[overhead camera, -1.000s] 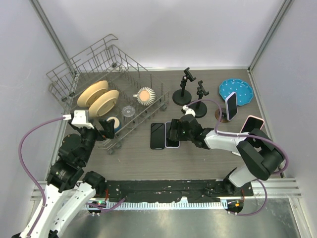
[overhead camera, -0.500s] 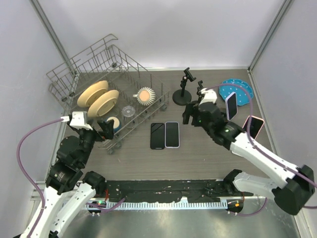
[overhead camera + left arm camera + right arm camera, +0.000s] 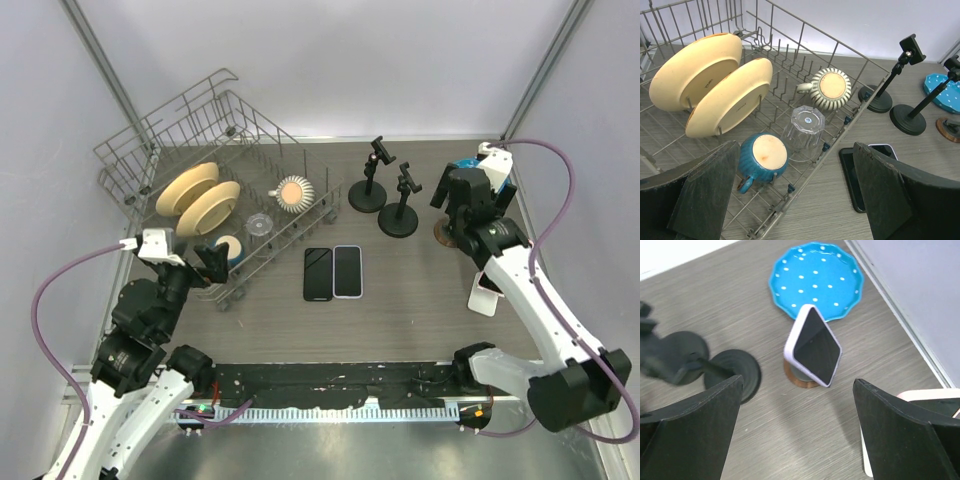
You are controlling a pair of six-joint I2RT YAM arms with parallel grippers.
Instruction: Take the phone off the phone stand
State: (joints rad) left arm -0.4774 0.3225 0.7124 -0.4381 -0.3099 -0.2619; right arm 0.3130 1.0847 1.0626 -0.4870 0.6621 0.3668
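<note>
Grey wood-grain worktop [image 3: 400, 320] fills the floor between plain white walls. At 10 o'clock stands a thin wire dish rack [image 3: 180, 130] with two smooth cream plates [image 3: 695, 70] on edge. The left hand [image 3: 797, 195] hovers at its near side, fingers spread wide and holding nothing, same as one second ago. In the centre two flat phones [image 3: 333, 272] lie side by side; the right arm was bent over them a second ago and is now gone from there. Two black stands [image 3: 398, 222] with round bases are at 1 o'clock. The right hand [image 3: 797, 390] has swung to 2 o'clock and spread its fingers wider. Just below it the phone [image 3: 813, 345], a dark screen in a pale case, leans tilted on the round, copper-edged phone stand [image 3: 799, 379], untouched. A blue dotted plate [image 3: 815, 280] with a scalloped rim lies just beyond.
</note>
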